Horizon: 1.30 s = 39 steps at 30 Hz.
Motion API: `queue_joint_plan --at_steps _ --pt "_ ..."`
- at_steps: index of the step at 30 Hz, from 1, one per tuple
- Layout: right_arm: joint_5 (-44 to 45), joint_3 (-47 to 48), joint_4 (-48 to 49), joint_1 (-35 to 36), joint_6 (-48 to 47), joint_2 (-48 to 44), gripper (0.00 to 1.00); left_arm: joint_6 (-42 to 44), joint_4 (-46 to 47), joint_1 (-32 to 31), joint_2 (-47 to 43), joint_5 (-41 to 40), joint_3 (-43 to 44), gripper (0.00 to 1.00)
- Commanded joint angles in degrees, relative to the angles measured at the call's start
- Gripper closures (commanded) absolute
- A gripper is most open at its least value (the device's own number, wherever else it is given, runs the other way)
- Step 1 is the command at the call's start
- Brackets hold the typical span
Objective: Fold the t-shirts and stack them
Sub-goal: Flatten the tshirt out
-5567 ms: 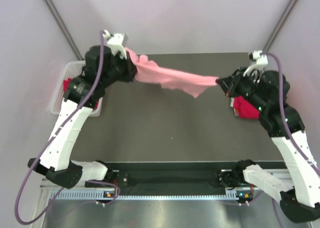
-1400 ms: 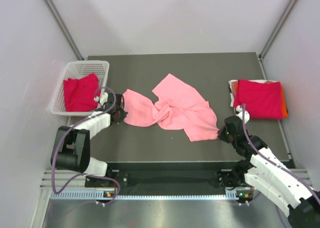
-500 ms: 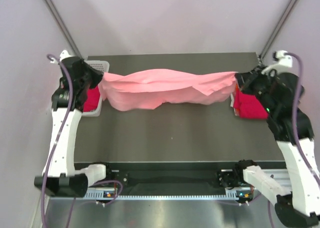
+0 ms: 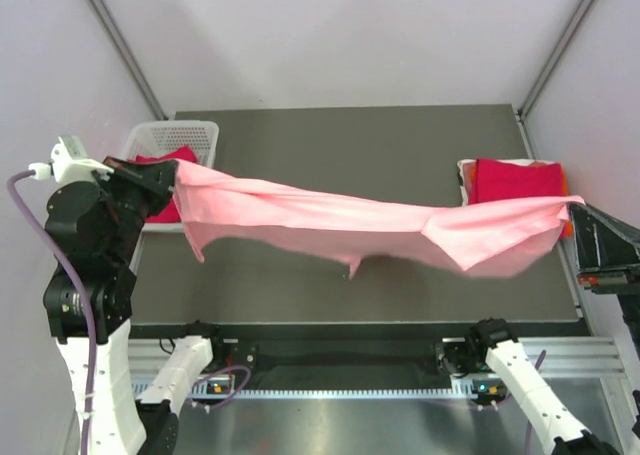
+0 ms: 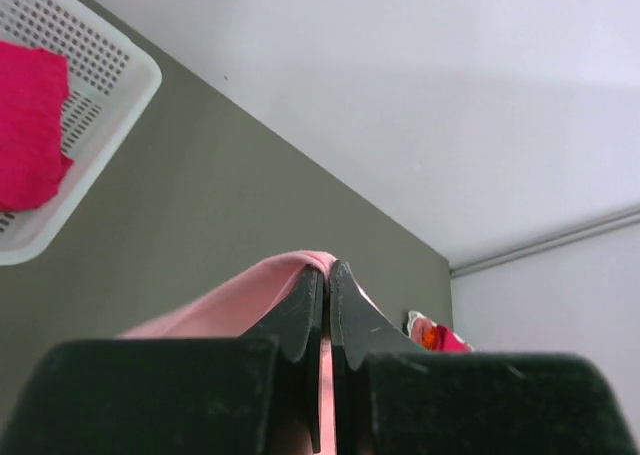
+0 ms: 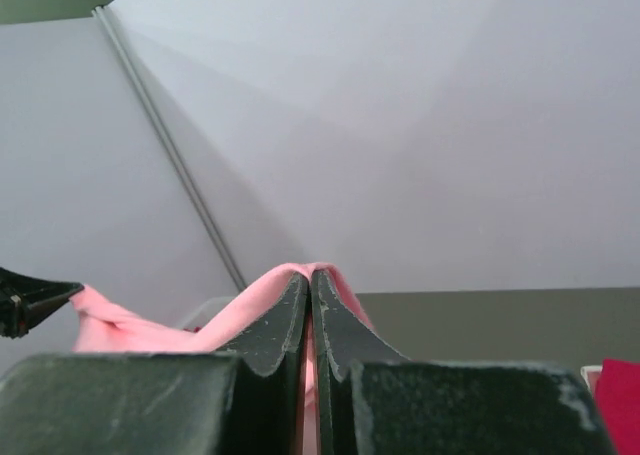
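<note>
Aloft over the table (image 4: 350, 135), my left gripper (image 4: 172, 180) and right gripper (image 4: 576, 215) clenched the pink t-shirt (image 4: 350, 225) taut; laying it flat seemed next.

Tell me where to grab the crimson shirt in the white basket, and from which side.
Pinch the crimson shirt at its free edge beside the bare mesh floor, coming straight down from above. The basket walls rise around it, so a sideways approach looks blocked, and the cloth lies low and flat, leaving that edge as the likeliest fold to catch.
</note>
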Motion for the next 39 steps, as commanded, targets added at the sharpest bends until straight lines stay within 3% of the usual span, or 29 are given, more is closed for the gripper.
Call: queue_joint_plan --at_steps 1,6,14,21,24,29,39 --pt "1.4 -0.4 -1.9 -0.4 -1.8 4.9 1.00 -1.3 0.9 0.3 3.4 5.0 -2.0 1.00" --pt "5.1 -4.5 -1.2 -0.5 -1.6 10.9 1.00 -3.1 7.6 0.2 7.9 11.4 -11.0 1.00" --pt "7.5 -17.9 1.6 -0.5 0.0 13.3 1.00 -3.8 12.7 0.3 8.5 7.2 -24.5 1.00" --pt "9.1 -33.7 7.4 -0.5 2.7 11.9 1.00 -9.4 26.4 0.3 5.8 11.2 -49.3 1.00" --pt "10.8 -38.8 11.3 -0.6 3.2 13.4 1.00 -9.7 31.0 0.2 8.0 10.1 -53.8 1.00" --pt "13.6 -40.6 15.2 -1.3 3.7 18.3 1.00 -9.0 35.3 0.2 16.7 9.2 -52.4 1.00" --pt "17.3 -38.7 23.3 -7.0 6.2 31.3 1.00 -11.8 41.1 -1.5 34.4 9.3 -37.8 1.00"
